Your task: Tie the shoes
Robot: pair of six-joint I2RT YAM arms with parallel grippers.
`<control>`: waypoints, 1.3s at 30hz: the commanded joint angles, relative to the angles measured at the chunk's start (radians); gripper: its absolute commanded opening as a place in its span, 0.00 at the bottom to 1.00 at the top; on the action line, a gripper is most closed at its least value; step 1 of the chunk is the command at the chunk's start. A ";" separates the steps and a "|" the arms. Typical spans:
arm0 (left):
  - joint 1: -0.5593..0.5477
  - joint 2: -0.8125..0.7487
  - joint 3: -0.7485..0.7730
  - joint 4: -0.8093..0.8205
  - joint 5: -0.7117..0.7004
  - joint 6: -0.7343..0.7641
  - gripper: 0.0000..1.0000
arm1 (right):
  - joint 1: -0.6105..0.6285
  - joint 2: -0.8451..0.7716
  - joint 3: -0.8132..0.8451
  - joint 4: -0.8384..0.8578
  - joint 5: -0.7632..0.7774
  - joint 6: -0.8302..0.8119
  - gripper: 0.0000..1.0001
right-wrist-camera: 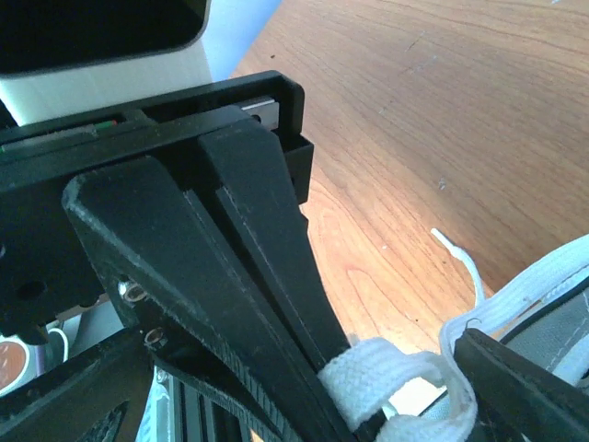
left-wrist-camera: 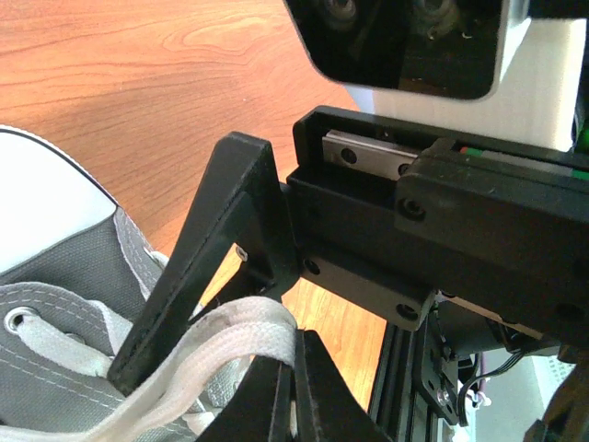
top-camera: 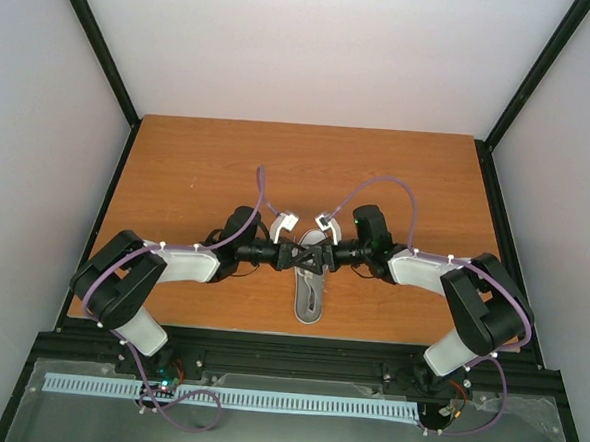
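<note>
From the overhead camera I see the grey shoe [top-camera: 309, 300] lying on the wooden tabletop [top-camera: 198, 165], close to its near edge and midway between the two arm bases. Both arms reach inward so that their tips meet right over it. The left pincer [top-camera: 295, 253] is clamped tight on a white lace [left-wrist-camera: 247, 333]. In the left wrist view its two fingers press together on the flat band at the bottom of the frame, and the lace runs from there down to the left, toward the eyelets of the grey canvas upper. The white toe cap [left-wrist-camera: 37, 207] shows at the left edge of that view. The right pincer [top-camera: 325, 253] stands wide open. In its own wrist view its fingers [right-wrist-camera: 78, 405] sit far apart in the lower corners, and the left pincer's closed fingers with the pinched lace lie in the gap between them. One triangular finger of the right pincer stands just beside the lace in the left wrist view, and I cannot tell whether it touches it. A loose lace end [right-wrist-camera: 457, 250] lies flat on the bare wood beside the shoe. From above I cannot tell which end of the shoe points toward the arm bases.
</note>
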 commanded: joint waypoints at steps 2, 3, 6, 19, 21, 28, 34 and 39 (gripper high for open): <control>0.012 -0.038 0.007 0.022 0.015 -0.001 0.01 | 0.007 -0.012 -0.003 -0.001 -0.028 -0.055 0.87; 0.012 -0.040 0.008 0.022 0.020 -0.001 0.01 | 0.007 -0.014 -0.004 -0.003 -0.033 -0.059 0.86; 0.016 -0.043 0.008 0.021 0.025 -0.003 0.01 | 0.007 -0.010 -0.003 0.000 -0.060 -0.061 0.84; 0.046 -0.057 -0.003 -0.007 0.050 0.013 0.01 | 0.007 -0.007 0.002 -0.079 -0.135 -0.129 0.71; 0.047 -0.059 0.002 -0.018 0.065 0.017 0.01 | 0.007 0.000 0.000 -0.067 -0.133 -0.122 0.68; 0.052 -0.076 0.006 -0.080 0.089 0.062 0.01 | 0.007 0.004 0.000 -0.049 -0.094 -0.111 0.59; 0.052 -0.087 0.009 -0.112 0.132 0.078 0.01 | 0.007 0.020 -0.006 -0.021 -0.038 -0.101 0.56; 0.052 -0.107 0.012 -0.150 0.135 0.096 0.01 | 0.007 0.032 -0.015 0.002 0.003 -0.094 0.51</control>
